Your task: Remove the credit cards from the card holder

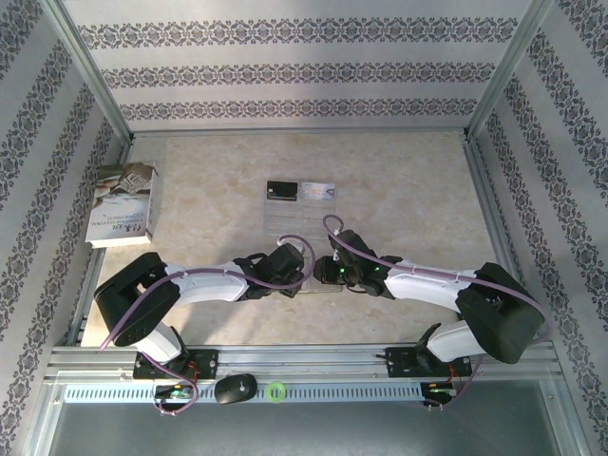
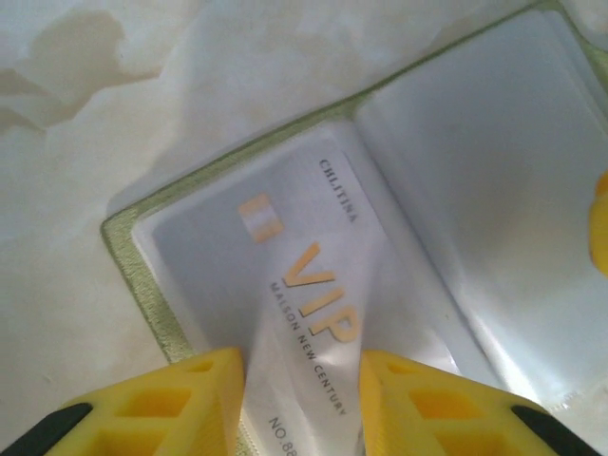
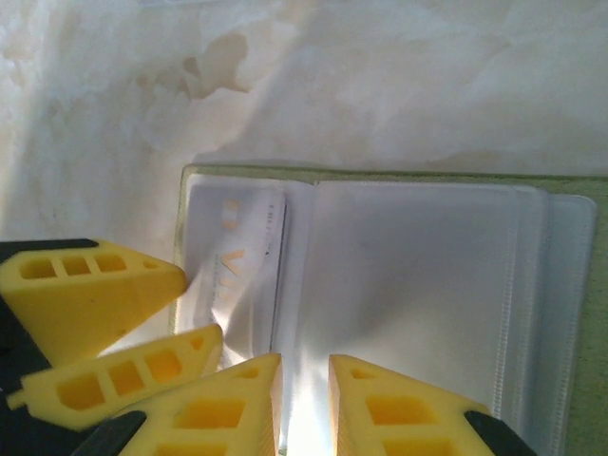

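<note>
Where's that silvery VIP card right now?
In the left wrist view, the silvery VIP card lies in the open card holder's left half, its near end between the left arm's yellow fingers.

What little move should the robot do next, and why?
Probably close the left hand on the silvery VIP card and pull it backward: the card lies between its yellow fingers, partly inside the yellow-green folding card holder, which the right hand seems to steady.

Left arm [image 1: 204, 283] and right arm [image 1: 427, 282] fold inward, tips down: left tool [image 2: 302, 399] fingers parted, right tool [image 3: 304, 399] close beside it, fingers nearly together.
</note>
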Controlling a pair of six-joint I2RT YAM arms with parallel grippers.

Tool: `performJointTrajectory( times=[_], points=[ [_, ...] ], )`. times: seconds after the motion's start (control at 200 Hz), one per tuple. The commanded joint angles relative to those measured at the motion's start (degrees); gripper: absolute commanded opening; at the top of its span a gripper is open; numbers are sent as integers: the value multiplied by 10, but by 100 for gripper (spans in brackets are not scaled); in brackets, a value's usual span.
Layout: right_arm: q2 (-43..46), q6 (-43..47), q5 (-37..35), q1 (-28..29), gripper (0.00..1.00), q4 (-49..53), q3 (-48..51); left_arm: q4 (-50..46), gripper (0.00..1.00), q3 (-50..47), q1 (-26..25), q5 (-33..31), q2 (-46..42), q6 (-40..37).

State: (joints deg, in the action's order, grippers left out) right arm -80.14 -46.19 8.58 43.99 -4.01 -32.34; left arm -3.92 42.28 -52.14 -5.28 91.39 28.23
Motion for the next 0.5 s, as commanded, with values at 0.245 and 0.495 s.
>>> performJointTrajectory(
  times=[0.245,0.495],
  points=[
    [-9,30,14,13,19,3,-20,-27,18,-16,-8,-15,27,2],
    [-69,15,67,10,17,-16,-52,-23,18,-28,-8,-10,16,11]
  ],
)
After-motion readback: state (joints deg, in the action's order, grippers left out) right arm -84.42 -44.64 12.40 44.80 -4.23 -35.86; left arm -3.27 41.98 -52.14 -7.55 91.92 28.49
